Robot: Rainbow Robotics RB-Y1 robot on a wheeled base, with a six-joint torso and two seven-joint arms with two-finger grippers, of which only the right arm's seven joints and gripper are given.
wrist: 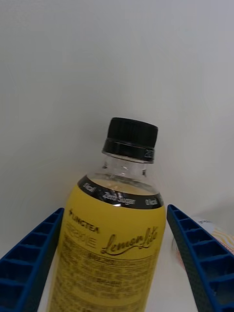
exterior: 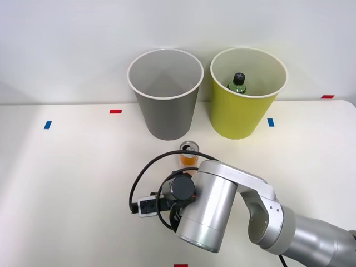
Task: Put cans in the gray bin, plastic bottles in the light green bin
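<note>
From my seat, sweeping the front view left to right: the gray bin (exterior: 165, 94) stands at about eleven o'clock from the arm, upright, and I see nothing lying in the part of its inside that faces me. Just in front of it, at roughly twelve o'clock from the wrist, the orange can (exterior: 189, 153) stands upright on the white table (exterior: 67, 183), close to the gray bin's base and partly hidden behind my right arm (exterior: 222, 206). Further right, at about one o'clock, the light green bin (exterior: 248, 92) holds the small green bottle (exterior: 238, 82), its black cap poking up inside the rim.

In the wrist view the yellow bottle (wrist: 109, 243) sits between the blue ribbed fingers (wrist: 29, 258) of the right gripper (wrist: 112, 273). The fingers are spread on either side of the label; I see the left one at the label's edge and a narrow gap on the right, so I would not call this a firm pinch yet. The black cap (wrist: 131, 139) points away from the wrist against plain background.

I judge one bottle is sorted and I am at the grasp of the second. Next I need to press the fingers onto the label, lift clear, and swing toward one o'clock, high enough to clear the white rim, without nudging the can. The can follows, into the gray bin.
</note>
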